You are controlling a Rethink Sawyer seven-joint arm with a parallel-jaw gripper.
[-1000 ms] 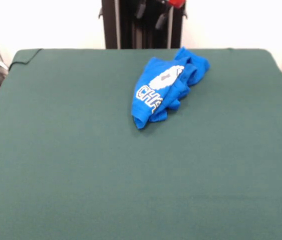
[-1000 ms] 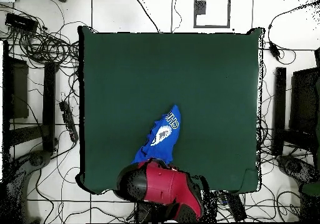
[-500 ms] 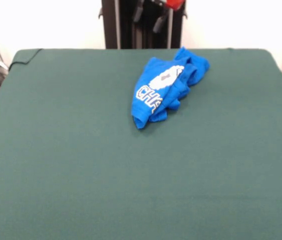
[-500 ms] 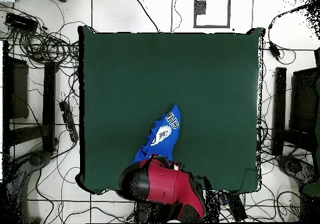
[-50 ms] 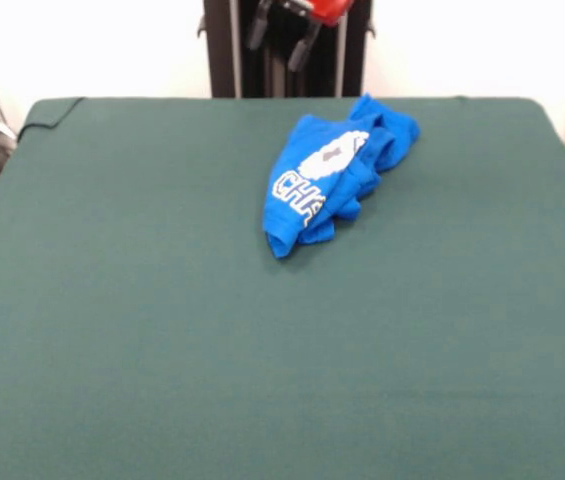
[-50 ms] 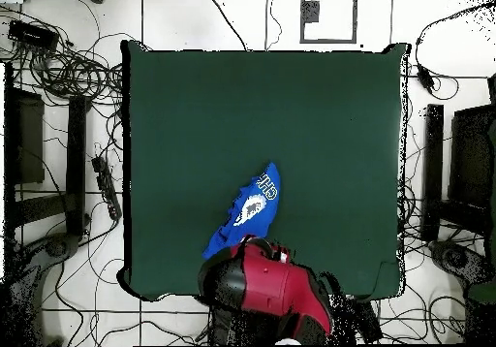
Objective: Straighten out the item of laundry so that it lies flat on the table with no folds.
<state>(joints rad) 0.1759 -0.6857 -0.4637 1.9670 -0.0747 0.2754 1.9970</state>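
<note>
We see the blue T-shirt (image 5: pixel 332 170) lying crumpled on the green felt surface (image 5: pixel 162 330), bunched into a long narrow heap with several folds. In the front view it sits on the far half of the surface, a little right of the middle, its upper end near the far edge. A white-and-grey pixelated patch and white outlined letters show on the fabric, and the letters sit toward the shirt's near, lower end. The rest of the cloth is gathered in ridges along the right side of the heap.

The gripper (image 5: pixel 280 25) hangs above the far edge of the surface, up and to the left of the shirt and clear of it. Two dark fingers (image 5: pixel 258 28) slant down from a red housing, standing apart with a gap between them and holding nothing.

From overhead, the shirt (image 6: pixel 248 212) runs as a slanted strip, its lower end next to the red and black arm (image 6: pixel 266 285), which covers the surface's edge there. Cables (image 6: pixel 58 72) lie on the floor well apart from the shirt.
</note>
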